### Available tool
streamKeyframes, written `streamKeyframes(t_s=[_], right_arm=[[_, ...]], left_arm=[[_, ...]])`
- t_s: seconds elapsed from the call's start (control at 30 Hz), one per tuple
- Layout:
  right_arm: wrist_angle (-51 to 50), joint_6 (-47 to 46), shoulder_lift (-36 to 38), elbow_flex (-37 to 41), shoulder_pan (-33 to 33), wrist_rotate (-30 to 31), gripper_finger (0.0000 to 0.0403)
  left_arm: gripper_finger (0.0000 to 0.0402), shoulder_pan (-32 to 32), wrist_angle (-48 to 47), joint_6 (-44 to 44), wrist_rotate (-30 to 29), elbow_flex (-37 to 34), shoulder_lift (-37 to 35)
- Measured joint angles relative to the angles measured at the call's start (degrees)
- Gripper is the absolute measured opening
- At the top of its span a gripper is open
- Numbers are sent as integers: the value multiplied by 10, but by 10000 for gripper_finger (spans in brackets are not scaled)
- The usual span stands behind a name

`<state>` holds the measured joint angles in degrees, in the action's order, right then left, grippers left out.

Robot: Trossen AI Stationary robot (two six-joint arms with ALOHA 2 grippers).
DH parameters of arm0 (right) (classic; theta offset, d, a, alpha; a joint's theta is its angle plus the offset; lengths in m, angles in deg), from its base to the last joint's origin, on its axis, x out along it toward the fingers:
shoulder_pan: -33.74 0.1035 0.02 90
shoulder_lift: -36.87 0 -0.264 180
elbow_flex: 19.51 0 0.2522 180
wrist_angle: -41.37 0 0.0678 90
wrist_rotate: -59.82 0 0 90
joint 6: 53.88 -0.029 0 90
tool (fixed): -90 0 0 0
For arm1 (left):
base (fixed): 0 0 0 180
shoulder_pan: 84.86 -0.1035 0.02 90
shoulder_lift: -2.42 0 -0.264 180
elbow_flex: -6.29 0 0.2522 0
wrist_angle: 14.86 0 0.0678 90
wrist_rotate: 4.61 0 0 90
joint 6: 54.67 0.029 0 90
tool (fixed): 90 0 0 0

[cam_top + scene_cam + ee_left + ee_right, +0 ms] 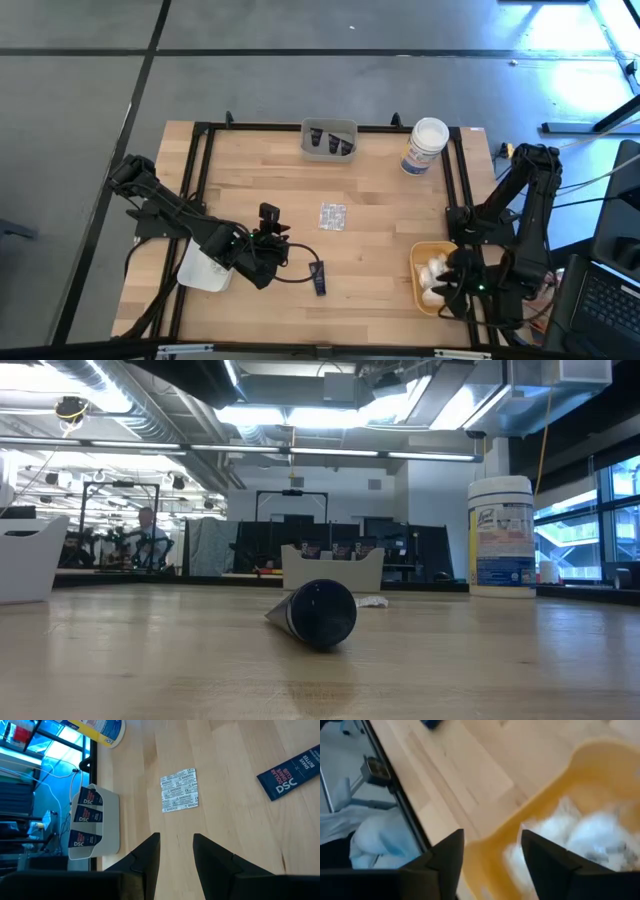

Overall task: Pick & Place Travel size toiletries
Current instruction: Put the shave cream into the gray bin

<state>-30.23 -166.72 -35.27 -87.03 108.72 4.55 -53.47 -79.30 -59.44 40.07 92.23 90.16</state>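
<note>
On a wooden table [370,250], the right end effector [490,865] is held over the yellow tray [420,290], its fingers apart and empty, white puffy bundles [434,272] lying in the tray below. The left end effector [175,857], fingers apart and empty, is pointed at a silvery bandage packet [179,790] lying flat mid-table. A dark tube [318,276] lies nearby. For a clean pick, the packet should probably be centred between the fingers and gripped by its edges.
</note>
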Motion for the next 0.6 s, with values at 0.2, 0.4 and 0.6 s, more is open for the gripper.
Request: streamKeyframes(t_s=[0.2, 0.4, 0.6], right_arm=[[1, 61, 0, 0, -56, 30, 248], [30, 146, 0, 0, -119, 60, 278], [140, 320, 0, 0, -179, 83, 285]], left_arm=[[114, 0, 15, 0, 0, 0, 0], [114, 0, 16, 0, 9, 0, 0], [114, 0, 16, -6, 43, 0, 0]])
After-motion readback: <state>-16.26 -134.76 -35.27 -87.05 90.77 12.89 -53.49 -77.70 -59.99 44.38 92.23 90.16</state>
